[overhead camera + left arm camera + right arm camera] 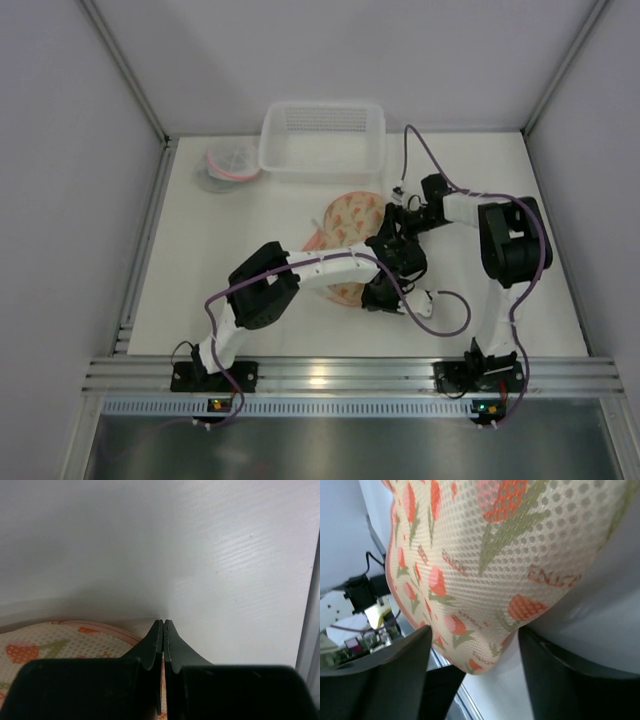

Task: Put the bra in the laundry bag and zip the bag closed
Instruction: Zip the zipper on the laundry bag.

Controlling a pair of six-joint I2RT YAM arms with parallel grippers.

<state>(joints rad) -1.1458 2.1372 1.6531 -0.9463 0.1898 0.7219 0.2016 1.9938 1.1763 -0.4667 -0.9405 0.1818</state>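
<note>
The laundry bag is cream mesh with orange tulip print and lies mid-table. My left gripper is at its near edge. In the left wrist view the gripper is shut, with a thin strip of the bag's edge pinched low between the fingers and the bag at lower left. My right gripper is at the bag's right edge. In the right wrist view it is open, with the bag hanging between the wide-apart fingers. The bra is not clearly in view.
A white plastic basket stands at the back of the table. A pink and grey round item lies to its left. A purple cable loop lies near the right arm's base. Grey walls close in both sides.
</note>
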